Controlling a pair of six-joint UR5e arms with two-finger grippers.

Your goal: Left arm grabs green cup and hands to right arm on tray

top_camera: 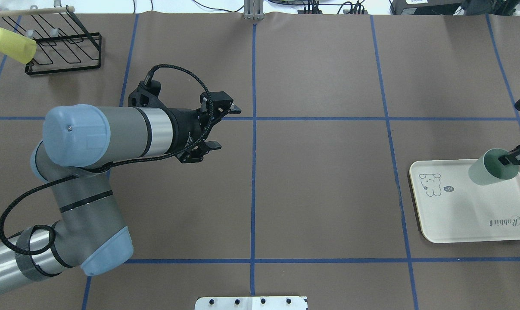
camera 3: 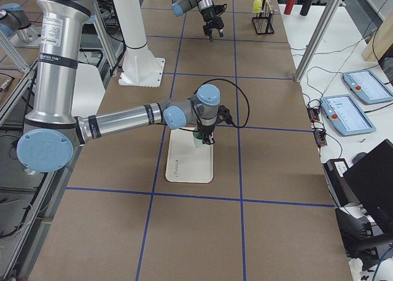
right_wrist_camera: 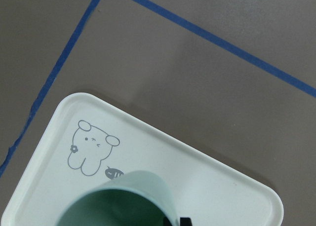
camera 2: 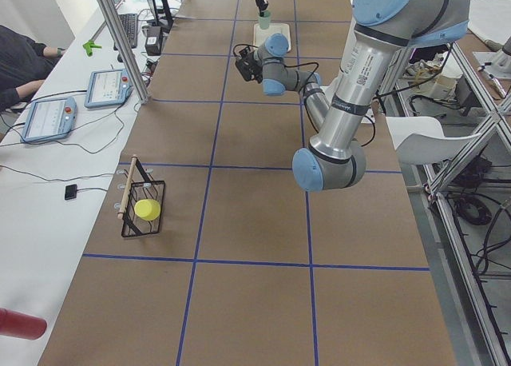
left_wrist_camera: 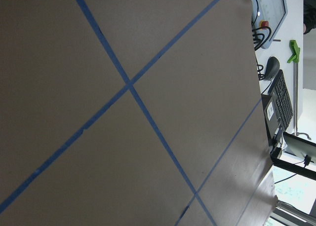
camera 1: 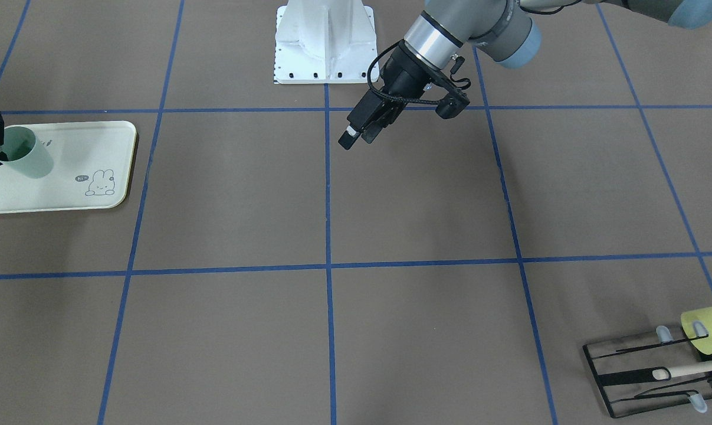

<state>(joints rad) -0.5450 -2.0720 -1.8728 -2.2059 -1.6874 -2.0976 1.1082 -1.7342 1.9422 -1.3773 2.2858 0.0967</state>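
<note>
Green cup (top_camera: 488, 172) seen upright at far edge of tray (top_camera: 458, 215), rim pinched by jaws of right gripper (top_camera: 510, 158). Whether base is resting on tray cannot be told. Left gripper (top_camera: 228, 128) held well apart, over middle of surface (top_camera: 328, 193), jaws spread, nothing carried. Step judged: set-down. Cup to be lowered until base is seated flat, jaws then parted, gripper raised straight up so rim is not dragged and cup not tipped.
</note>
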